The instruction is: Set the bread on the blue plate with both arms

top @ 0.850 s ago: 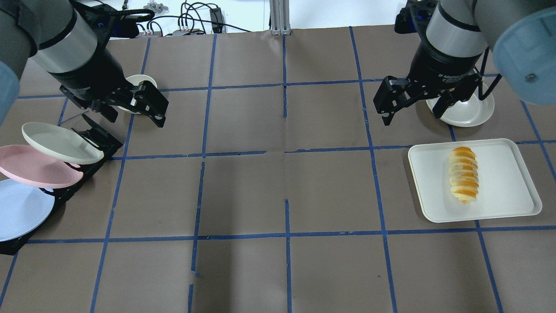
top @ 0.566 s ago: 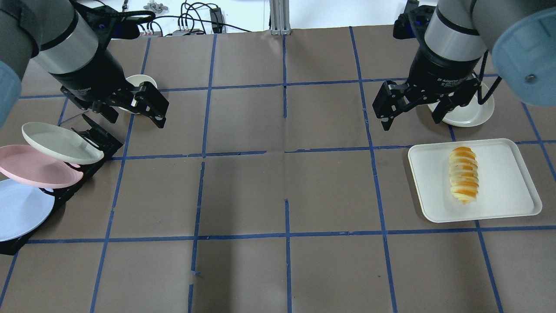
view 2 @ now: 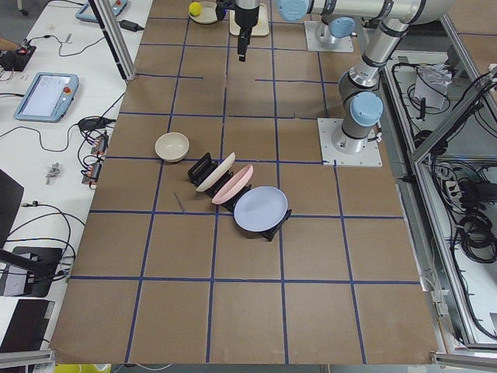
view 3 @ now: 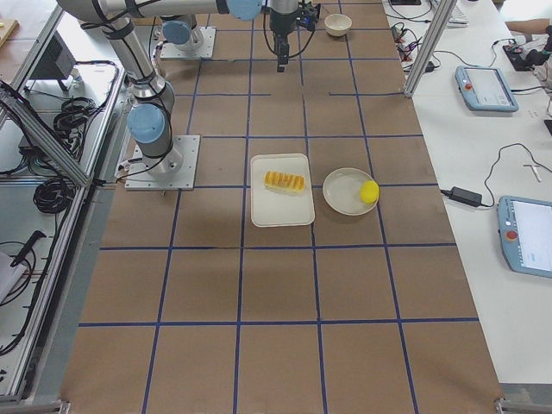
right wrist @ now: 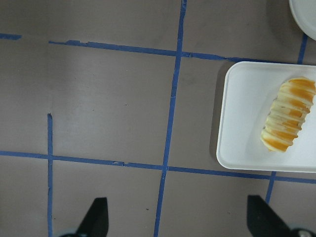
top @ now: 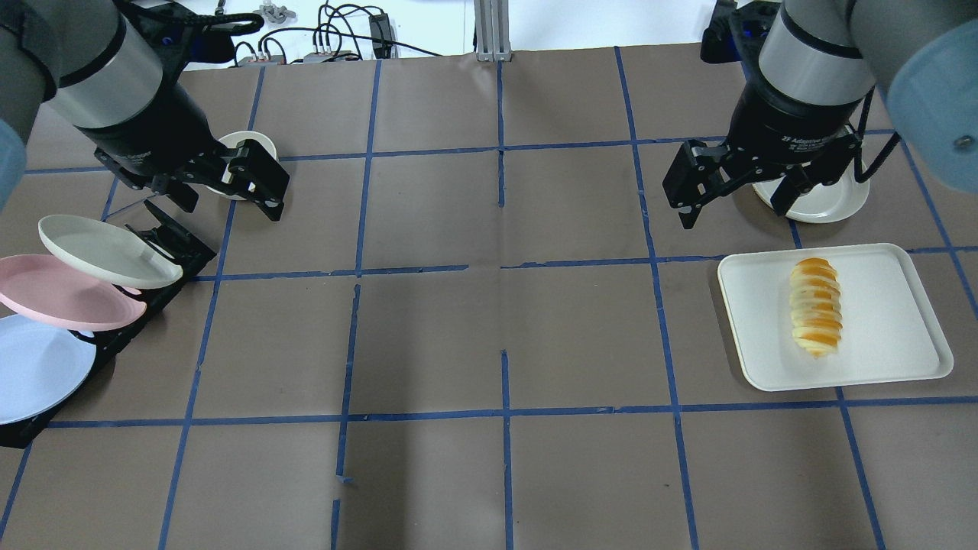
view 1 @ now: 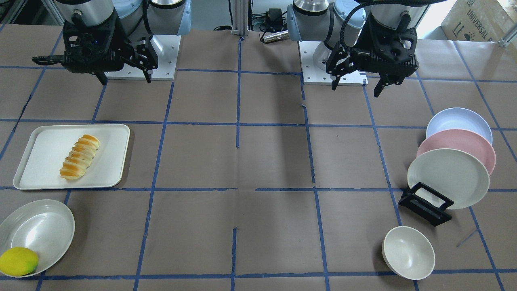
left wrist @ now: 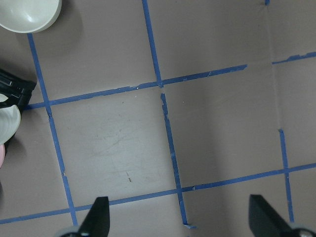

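Observation:
The bread [top: 816,317] lies crosswise on a white tray [top: 894,305] at the right; it also shows in the front view [view 1: 79,157] and the right wrist view [right wrist: 289,121]. The blue plate [top: 34,367] leans in a black rack [top: 172,244] at the far left, nearest the robot, behind the pink one in the front view [view 1: 456,119]. My left gripper [top: 229,200] hangs open and empty above the table, beyond the rack. My right gripper [top: 737,214] hangs open and empty just beyond the tray's far left corner.
A pink plate [top: 61,294] and a cream plate [top: 99,248] lean in the same rack. A small cream bowl [view 1: 408,252] stands beyond the rack. A shallow white dish [view 1: 36,226] with a yellow lemon [view 1: 18,260] sits beyond the tray.
The right gripper has barely moved. The left gripper has barely moved. Both stay open; bread and plates have not moved.

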{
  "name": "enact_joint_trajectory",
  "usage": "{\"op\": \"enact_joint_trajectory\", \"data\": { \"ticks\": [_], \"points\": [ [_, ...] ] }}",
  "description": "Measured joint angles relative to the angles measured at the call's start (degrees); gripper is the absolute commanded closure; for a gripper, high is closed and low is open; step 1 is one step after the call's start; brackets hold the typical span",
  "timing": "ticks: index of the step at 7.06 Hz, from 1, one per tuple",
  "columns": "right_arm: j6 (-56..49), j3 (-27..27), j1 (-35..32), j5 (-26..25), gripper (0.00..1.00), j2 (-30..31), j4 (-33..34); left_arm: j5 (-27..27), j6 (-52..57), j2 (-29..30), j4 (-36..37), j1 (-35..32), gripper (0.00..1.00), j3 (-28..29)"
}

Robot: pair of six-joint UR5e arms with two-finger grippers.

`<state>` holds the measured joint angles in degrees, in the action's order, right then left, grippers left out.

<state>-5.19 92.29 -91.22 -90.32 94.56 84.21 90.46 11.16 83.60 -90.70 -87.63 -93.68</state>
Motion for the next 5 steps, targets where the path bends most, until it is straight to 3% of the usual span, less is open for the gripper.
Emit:
{"op": "enact_joint_trajectory", "data": {
  "ticks": [3, 5],
  "points": [
    [-1.17, 0.32, 0.76, 0.59, 0.0, -0.1, 0.47, 1.41, 3.68, 0.81, 0.98, 4.04, 0.0, -2.69],
    [-5.45, 1.33, 5.05, 0.58, 0.0, -0.87, 0.68, 0.86, 11.65, 0.19, 1.33, 17.61, 0.0, -3.73]
  ]
}}
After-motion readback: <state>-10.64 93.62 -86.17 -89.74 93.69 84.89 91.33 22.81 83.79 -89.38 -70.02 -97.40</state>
